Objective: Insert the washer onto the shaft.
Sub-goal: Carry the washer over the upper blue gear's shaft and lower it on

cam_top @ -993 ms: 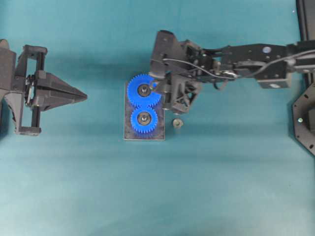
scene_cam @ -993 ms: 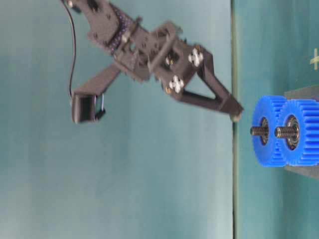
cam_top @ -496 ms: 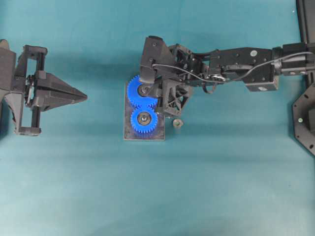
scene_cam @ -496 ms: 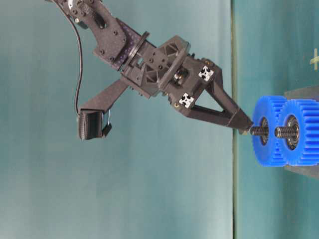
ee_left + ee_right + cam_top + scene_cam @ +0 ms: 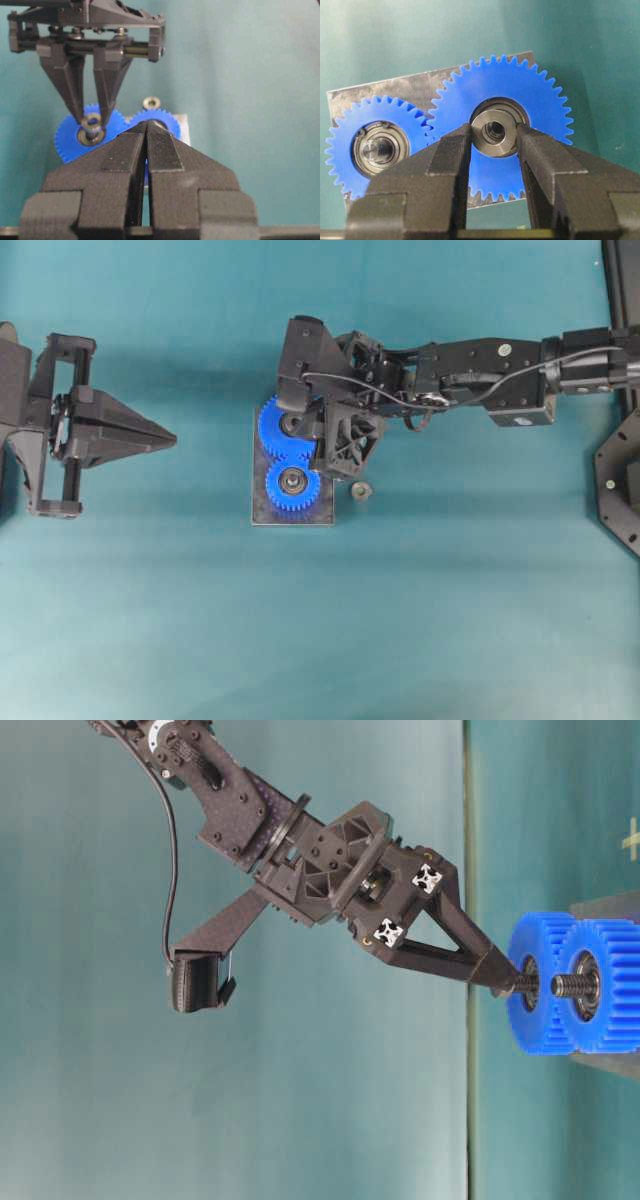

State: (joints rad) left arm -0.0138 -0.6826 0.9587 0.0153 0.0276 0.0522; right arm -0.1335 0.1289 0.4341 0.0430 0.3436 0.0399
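Right black two-finger gripper [image 5: 495, 132]: jaws clamped on the flat silver metal washer [image 5: 495, 131], one pad on each side of its rim, bore facing the wrist camera; since a second ago the arm has edged slightly across over the gear plate and come down a little, so the fingertips now sit at the tip of the threaded steel shaft [image 5: 518, 984] of the farther blue toothed plastic gear [image 5: 285, 430], where before they hung clear of it. Washer bore looks lined up with the shaft end seen through it; whether it is already threaded over the tip cannot be told. Second blue gear [image 5: 293, 483] with its bare shaft [image 5: 568, 986] meshes beside the first on the grey metal base plate [image 5: 262, 515]. Small dark ring-shaped part [image 5: 361, 490] lies loose on the teal table cloth [image 5: 450, 620] just beside the plate, unmoved. Left black gripper [image 5: 160, 437]: fingers pressed together, empty, well apart from the work, unchanged. Judgement: approach finished, seating step in hand; remaining is a straight push along the shaft, then release
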